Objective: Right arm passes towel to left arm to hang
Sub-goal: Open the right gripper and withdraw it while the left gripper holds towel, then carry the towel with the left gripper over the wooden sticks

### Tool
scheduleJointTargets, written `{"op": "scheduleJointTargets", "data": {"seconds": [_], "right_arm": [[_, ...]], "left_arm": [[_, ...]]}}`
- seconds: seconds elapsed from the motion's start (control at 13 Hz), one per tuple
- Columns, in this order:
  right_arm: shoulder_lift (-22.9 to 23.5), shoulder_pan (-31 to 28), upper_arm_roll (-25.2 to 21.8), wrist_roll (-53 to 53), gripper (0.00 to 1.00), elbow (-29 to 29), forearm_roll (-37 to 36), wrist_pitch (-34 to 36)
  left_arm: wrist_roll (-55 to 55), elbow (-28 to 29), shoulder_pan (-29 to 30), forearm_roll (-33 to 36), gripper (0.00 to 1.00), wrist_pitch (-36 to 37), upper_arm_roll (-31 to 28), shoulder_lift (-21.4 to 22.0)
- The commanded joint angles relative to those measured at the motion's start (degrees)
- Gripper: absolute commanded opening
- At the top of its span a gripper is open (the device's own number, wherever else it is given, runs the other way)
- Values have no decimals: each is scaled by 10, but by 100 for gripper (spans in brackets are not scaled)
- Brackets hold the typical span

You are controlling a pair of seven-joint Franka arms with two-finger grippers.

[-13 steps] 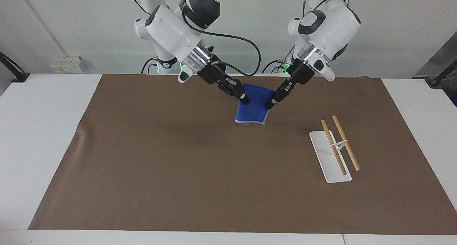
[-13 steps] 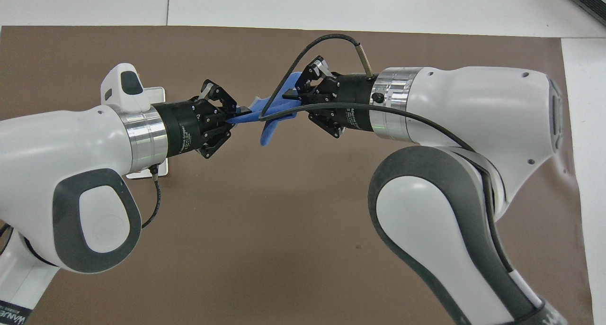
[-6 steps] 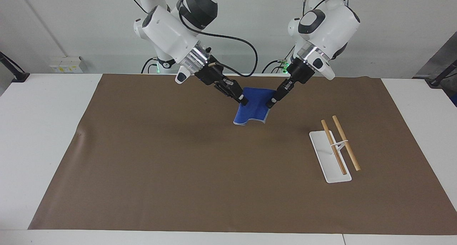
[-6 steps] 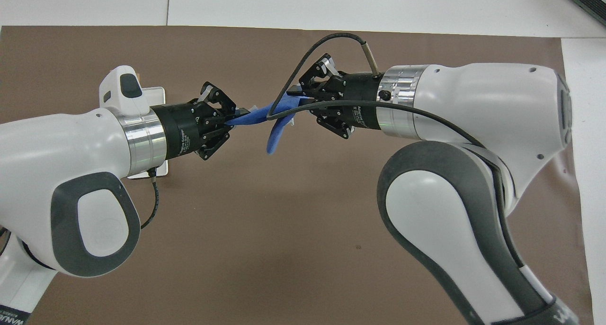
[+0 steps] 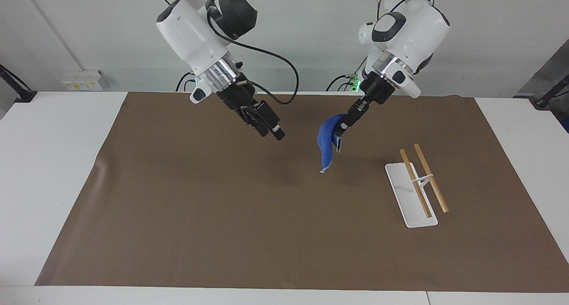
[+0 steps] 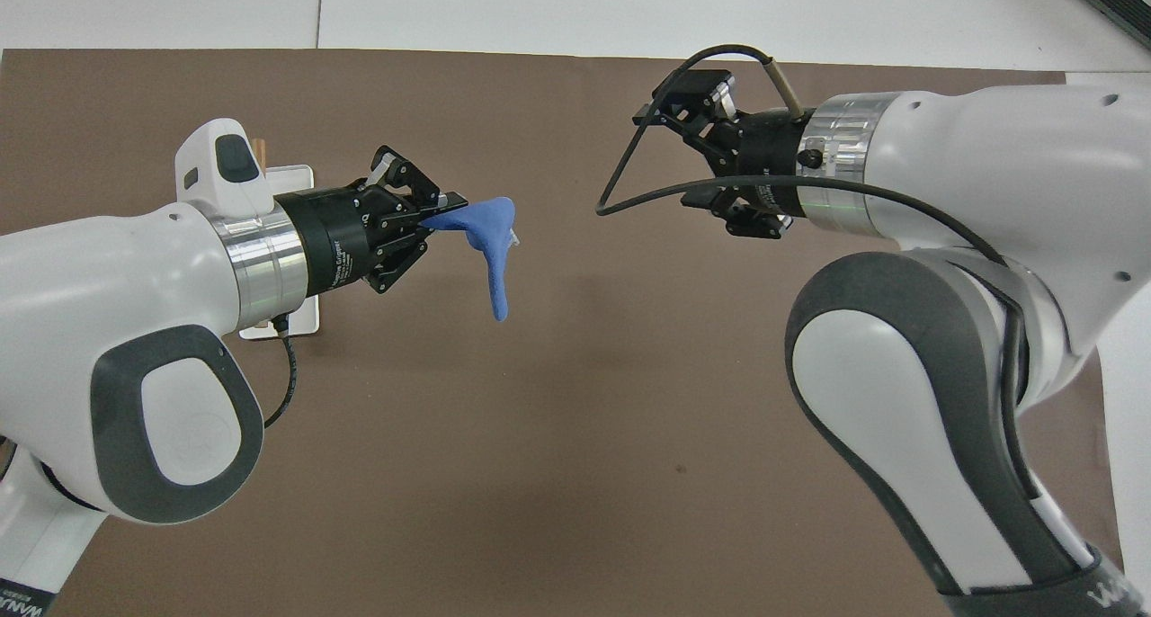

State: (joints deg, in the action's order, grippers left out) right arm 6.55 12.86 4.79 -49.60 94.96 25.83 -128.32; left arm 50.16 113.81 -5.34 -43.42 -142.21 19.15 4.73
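The blue towel hangs in the air by one corner from my left gripper, which is shut on it over the brown mat, toward the left arm's end. In the overhead view the towel droops from the left gripper. My right gripper is open and empty in the air over the mat, well apart from the towel. In the overhead view the right gripper shows its jaws spread, with its black cable looping in front of it.
A white rack base with two wooden dowels stands on the brown mat toward the left arm's end, farther from the robots than the towel. In the overhead view the rack is mostly hidden under the left arm.
The right gripper has let go of the towel and drawn back toward its own end. The towel, earlier stretched between both grippers, now hangs from the left gripper alone.
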Motion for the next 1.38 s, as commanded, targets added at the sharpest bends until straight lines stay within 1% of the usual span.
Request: {"op": "scheduleJointTargets", "data": {"seconds": [0.0,0.08,0.23,0.31,0.46,0.54,0.62,0.77,0.85,0.92,1.0,1.15,1.31], "right_arm": [[-26,-48,3,44,100,1,-78,54],[-30,-66,3,71,100,0,-98,76],[-41,-87,2,125,100,-1,-119,118],[-47,-93,2,142,100,-3,-140,144],[-58,-99,2,177,100,-7,-204,191],[-65,-99,2,201,100,-7,-230,215],[-72,-100,2,229,100,-7,-244,243],[-84,-116,2,282,100,-7,-250,297],[-87,-126,3,302,100,-7,-250,315],[-90,-135,2,324,100,-7,-250,332],[-92,-144,2,346,100,-5,-250,337],[-95,-157,2,368,100,-2,-250,345],[-100,-166,0,391,100,0,-250,353]], "left_arm": [[-95,20,13,-4,0,-11,-5,3],[-129,20,15,-4,0,-15,-19,-8],[-198,20,16,-4,0,-33,-31,-32],[-236,20,16,-4,0,-48,-45,-48],[-319,16,16,-4,0,-57,-78,-71],[-368,14,15,-3,0,-57,-103,-74],[-421,9,15,-3,0,-56,-124,-76],[-500,-19,16,-2,0,-55,-157,-101],[-513,-34,16,12,0,-55,-164,-112],[-514,-46,16,42,0,-52,-175,-117],[-515,-53,16,62,0,-48,-181,-120],[-515,-54,27,67,0,-49,-185,-120],[-515,-52,27,69,0,-48,-213,-120]]}}
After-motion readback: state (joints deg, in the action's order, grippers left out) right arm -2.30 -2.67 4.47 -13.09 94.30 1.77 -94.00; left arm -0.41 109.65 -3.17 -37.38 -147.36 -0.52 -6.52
